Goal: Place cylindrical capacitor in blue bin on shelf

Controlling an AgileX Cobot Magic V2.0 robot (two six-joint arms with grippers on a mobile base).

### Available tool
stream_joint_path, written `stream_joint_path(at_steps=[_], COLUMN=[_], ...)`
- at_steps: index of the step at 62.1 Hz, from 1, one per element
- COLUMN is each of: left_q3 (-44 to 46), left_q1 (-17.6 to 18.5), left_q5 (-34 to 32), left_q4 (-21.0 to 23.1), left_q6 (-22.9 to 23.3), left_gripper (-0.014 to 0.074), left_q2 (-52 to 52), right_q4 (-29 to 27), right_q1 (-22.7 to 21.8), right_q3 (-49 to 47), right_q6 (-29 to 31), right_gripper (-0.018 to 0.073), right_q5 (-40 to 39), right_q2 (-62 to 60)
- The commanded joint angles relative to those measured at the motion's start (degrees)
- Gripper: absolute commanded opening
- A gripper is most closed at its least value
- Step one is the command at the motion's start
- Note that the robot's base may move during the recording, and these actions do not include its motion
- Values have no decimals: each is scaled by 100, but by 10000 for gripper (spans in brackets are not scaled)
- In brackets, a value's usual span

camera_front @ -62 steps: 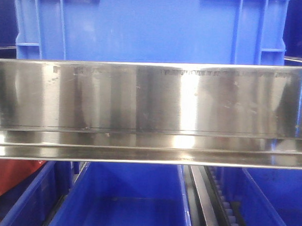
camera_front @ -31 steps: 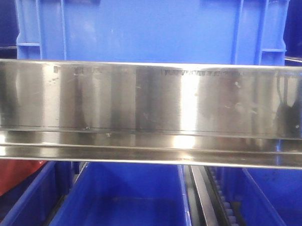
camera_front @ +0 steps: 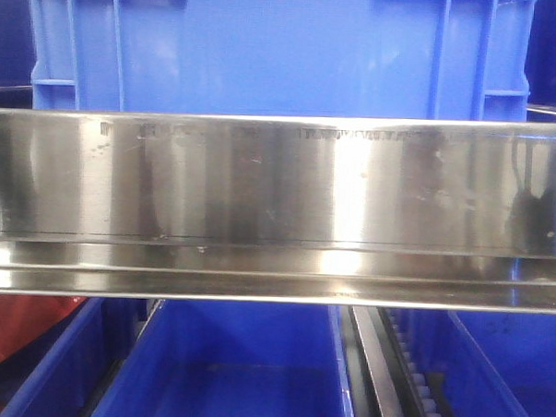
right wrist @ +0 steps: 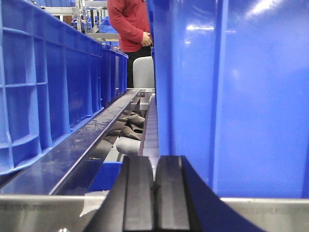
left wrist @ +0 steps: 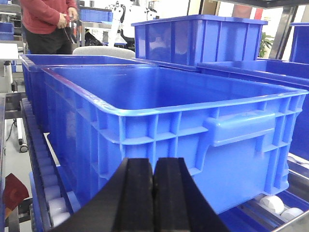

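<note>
Stainless-steel brushed front rail of the shelf (camera_front: pixel 279 185) fills the front view, with a big blue plastic bin (camera_front: pixel 276 47) sitting on it above and more blue bins below. Left gripper (left wrist: pixel 153 193) has its black pads pressed together with nothing between them, facing the ribbed wall of a long blue bin (left wrist: pixel 193 140) on rollers. Right gripper (right wrist: pixel 153 198) is likewise closed and empty, just beside a tall blue bin wall (right wrist: pixel 231 96). The orange-red cylindrical capacitor is not visible in any view (can't say where it is), so I'd judge the pick step is not yet done; next move calls for locating it and opening one pincer. Versus half a second back, the front view is nearly identical; only the dark reflection at the rail's right end has shifted slightly.
</note>
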State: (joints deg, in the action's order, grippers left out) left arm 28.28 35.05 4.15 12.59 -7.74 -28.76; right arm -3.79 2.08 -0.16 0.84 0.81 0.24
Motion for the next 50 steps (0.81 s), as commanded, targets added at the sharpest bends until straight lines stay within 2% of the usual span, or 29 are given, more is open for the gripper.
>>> stream_joint_path(at_steps=[1,10,15,18,31,41,50], left_q3=[-2,-19,-137,-286,-1260,-1985,-2633], left_q1=[25,25,-116,-271,-1383,-2291,-2676], left_q5=[-89,-97,-189,-242,-168,-148,-232], left_q4=[38,16,-679,-782,-948,-948,-948], left_q6=[-17,-17,-27,-27,-16,496,877], left_gripper=[-111,-111,-111,-111,-111,-111,-111], left_q2=[42,42,193,367,1469,2438,2876], right_q4=[11,11,11,11,11,11,11], right_q1=[-35,-35,-35,-35,-35,-35,-35], right_q3=[16,16,16,16,16,16,16], right_q6=[21,21,21,21,21,21,21], right_gripper=[-162,-162,-162,-162,-162,-162,-162], right_q5=[-134,-134,-134,-134,-134,-134,-134], right_q2=[-24,-24,-24,-24,-24,-24,-24])
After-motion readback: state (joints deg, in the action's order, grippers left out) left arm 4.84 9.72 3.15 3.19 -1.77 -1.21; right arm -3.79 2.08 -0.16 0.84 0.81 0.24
